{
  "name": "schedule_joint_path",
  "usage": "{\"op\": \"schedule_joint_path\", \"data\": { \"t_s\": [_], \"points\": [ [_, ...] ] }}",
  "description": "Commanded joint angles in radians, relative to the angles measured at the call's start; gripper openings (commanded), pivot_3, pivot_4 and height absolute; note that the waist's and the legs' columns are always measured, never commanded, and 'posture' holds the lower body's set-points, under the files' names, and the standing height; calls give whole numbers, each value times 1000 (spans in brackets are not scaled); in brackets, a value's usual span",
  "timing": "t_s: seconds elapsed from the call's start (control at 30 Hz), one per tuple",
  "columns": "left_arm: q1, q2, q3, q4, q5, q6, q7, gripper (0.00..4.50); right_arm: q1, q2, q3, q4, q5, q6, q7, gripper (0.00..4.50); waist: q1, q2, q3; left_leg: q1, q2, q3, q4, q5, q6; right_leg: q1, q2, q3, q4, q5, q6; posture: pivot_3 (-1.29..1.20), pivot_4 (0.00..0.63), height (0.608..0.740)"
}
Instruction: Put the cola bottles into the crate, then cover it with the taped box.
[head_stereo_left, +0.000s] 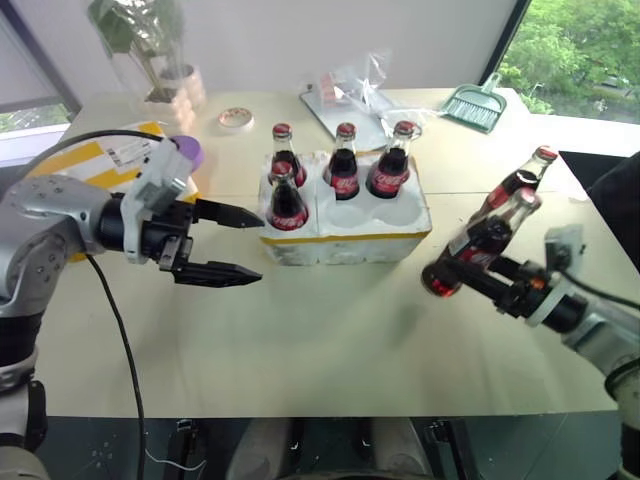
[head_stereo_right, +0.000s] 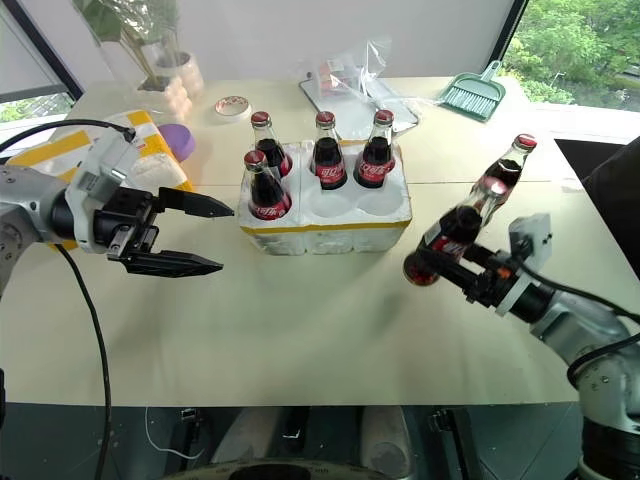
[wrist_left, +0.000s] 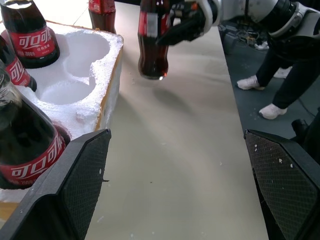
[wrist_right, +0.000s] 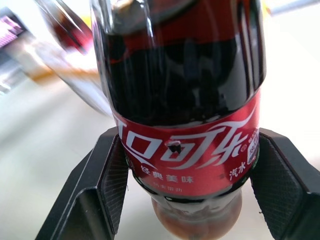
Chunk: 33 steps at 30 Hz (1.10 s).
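The crate (head_stereo_left: 345, 245), a low white foam tray with a yellow band, sits mid-table and holds several cola bottles (head_stereo_left: 342, 165); its front middle and front right wells are empty. My right gripper (head_stereo_left: 487, 264) is shut on a tilted cola bottle (head_stereo_left: 478, 240) by its red label (wrist_right: 187, 155), lifted off the table to the right of the crate. Just behind it another cola bottle (head_stereo_left: 520, 180) stands upright on the table. My left gripper (head_stereo_left: 235, 243) hangs open left of the crate, with nothing between its fingers. Behind my left arm lies the taped box (head_stereo_left: 95, 160).
At the back are a potted plant (head_stereo_left: 165, 60), a small dish (head_stereo_left: 236, 118), a clear plastic bag on a tray (head_stereo_left: 350, 85) and a green dustpan (head_stereo_left: 475, 105). A purple lid (head_stereo_left: 188, 152) rests by the taped box. A person's legs (wrist_left: 280, 75) stand past the table's right edge.
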Motion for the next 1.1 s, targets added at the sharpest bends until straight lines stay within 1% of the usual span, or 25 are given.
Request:
{"op": "schedule_joint_path", "data": {
  "t_s": [0.03,0.1,0.13,0.23,0.37,0.47,0.5,0.6,0.83,0.9,0.93,0.97,1.03,1.1],
  "points": [
    [-8,4,39,-1,-5,-22,10,4500,-217,-36,-14,-48,228,36,-51,2796,-3,0,0,0,0,0,0,0,0,0,0,0,0,0,0,0,150,738],
    [-10,2,41,5,-3,-25,16,4500,-357,-13,72,-18,213,39,-89,2796,-3,0,0,0,1,0,0,0,0,0,0,0,0,0,0,0,150,738],
    [-11,1,41,5,-2,-26,19,4500,-392,-6,96,-7,200,40,-99,2796,-3,0,0,0,1,0,-1,0,0,-1,0,0,0,0,0,0,150,738],
    [-8,0,45,3,-2,-28,30,4500,-521,49,253,71,52,9,-118,2796,-1,-2,0,0,0,0,-2,0,0,-1,0,-1,0,0,0,0,150,738],
    [10,5,58,-13,-8,-29,46,4500,-619,117,412,183,-118,-49,-94,2796,4,-2,0,-1,-1,0,-2,0,0,-1,0,-1,0,0,0,0,150,738],
    [26,12,76,-32,-17,-22,58,4500,-644,139,488,257,-227,-103,-44,2796,4,-2,0,-6,-3,0,0,0,0,-6,0,-1,1,0,0,0,150,738],
    [31,15,83,-37,-22,-19,62,4500,-647,143,507,275,-257,-118,-28,2796,4,-2,0,-8,-3,0,0,2,-4,-8,0,-1,1,0,0,0,150,738],
    [39,22,101,-48,-35,-9,78,4500,-647,150,543,316,-322,-145,7,2796,4,-2,0,-14,-4,0,2,3,-5,-15,0,-2,5,1,0,0,150,738],
    [73,29,122,-69,-47,-10,96,4500,-614,165,642,330,-456,-198,71,2796,1,-2,0,-14,-3,0,1,2,-3,-17,0,-1,9,0,0,0,150,738],
    [71,26,120,-71,-49,-8,101,4500,-620,179,653,350,-482,-197,68,3879,0,-3,0,-14,-3,-1,1,2,-3,-16,1,-1,9,0,0,0,150,738],
    [68,24,115,-70,-48,-10,100,4500,-623,187,653,357,-491,-194,64,4317,-1,-3,0,-14,-3,-1,1,2,-3,-16,1,-1,9,0,0,0,150,738],
    [66,22,111,-68,-46,-12,98,4500,-625,193,650,361,-502,-196,57,4487,-3,-3,0,-14,-3,-1,1,2,-3,-16,1,-1,9,0,0,0,150,738],
    [54,17,100,-63,-42,-14,95,4500,-621,197,632,351,-514,-193,44,4487,-3,-3,0,-13,-3,-1,1,2,-3,-16,1,-1,9,0,0,0,150,738],
    [42,12,90,-54,-39,-16,92,4500,-603,188,588,310,-490,-166,31,4487,-2,-3,0,-13,-3,-1,1,3,-4,-16,1,-1,9,0,0,0,150,738]
  ]
}}
